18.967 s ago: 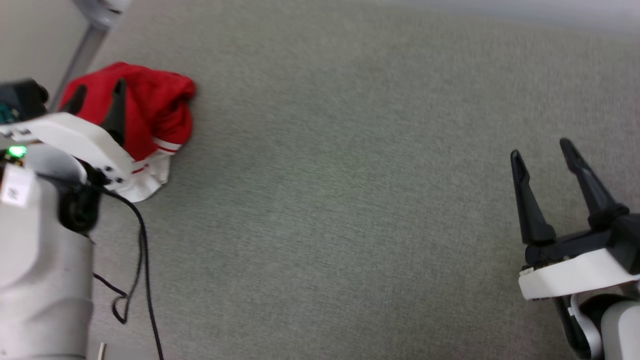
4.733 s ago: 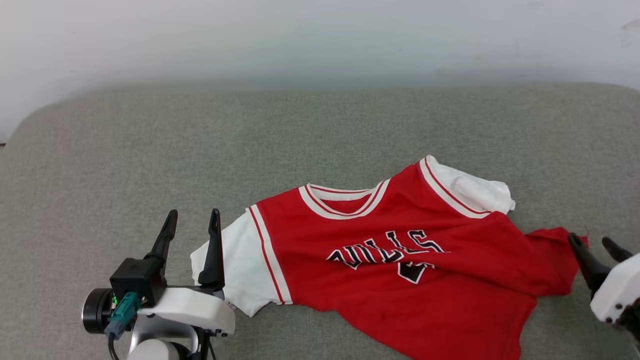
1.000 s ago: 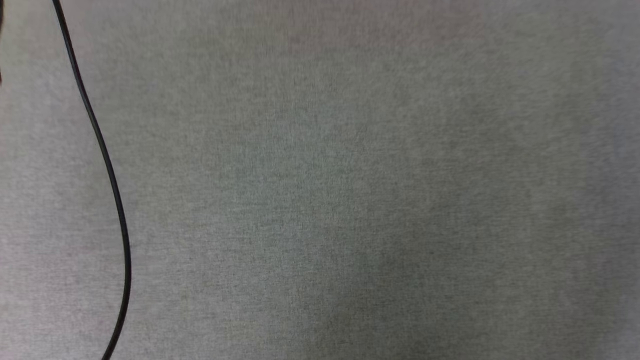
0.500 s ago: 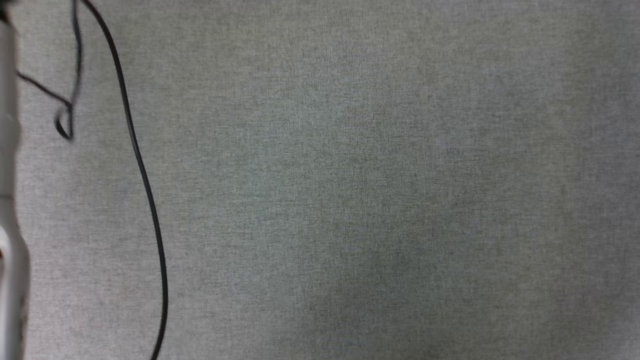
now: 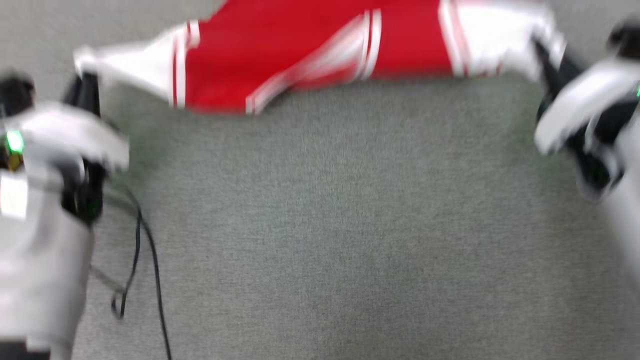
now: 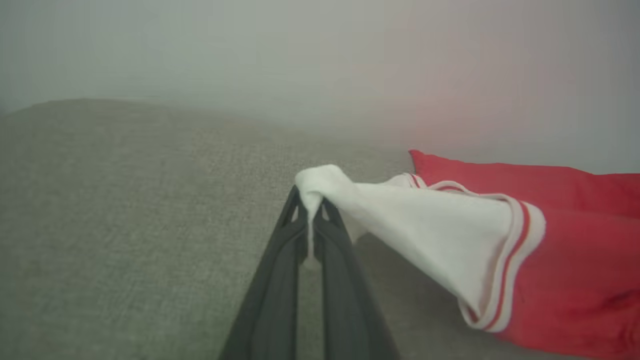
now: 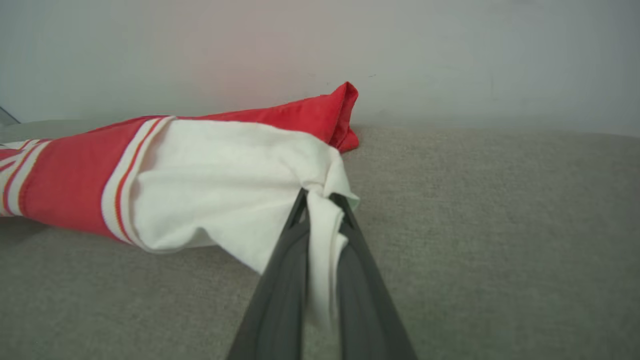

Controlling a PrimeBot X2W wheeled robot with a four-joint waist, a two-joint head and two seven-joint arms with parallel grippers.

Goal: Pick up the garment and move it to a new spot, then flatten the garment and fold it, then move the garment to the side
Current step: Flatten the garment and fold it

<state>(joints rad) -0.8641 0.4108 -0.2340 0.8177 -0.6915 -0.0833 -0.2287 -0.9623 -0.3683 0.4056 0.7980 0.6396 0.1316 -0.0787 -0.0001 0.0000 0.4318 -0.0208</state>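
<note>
The garment (image 5: pixel 310 55), a red shirt with white sleeves and striped trim, stretches across the top of the blurred head view over the grey fabric surface. My left gripper (image 5: pixel 86 85) is shut on the tip of its left white sleeve (image 6: pixel 400 220), pinched between the dark fingers (image 6: pixel 280 270). My right gripper (image 5: pixel 547 60) is shut on the other white sleeve (image 7: pixel 230 180), whose cloth runs down between its fingers (image 7: pixel 360 280). The shirt spans between the two grippers, its far edge resting on the surface. The chest lettering is hidden.
The grey woven surface (image 5: pixel 325 225) spreads wide below the garment. A black cable (image 5: pixel 150 270) hangs from my left arm (image 5: pixel 40 240) at the lower left. A pale wall (image 7: pixel 450 60) rises behind the surface's far edge.
The head camera has swung: half a second ago it showed bare grey surface and the cable, now the garment and both grippers. The picture is motion-blurred.
</note>
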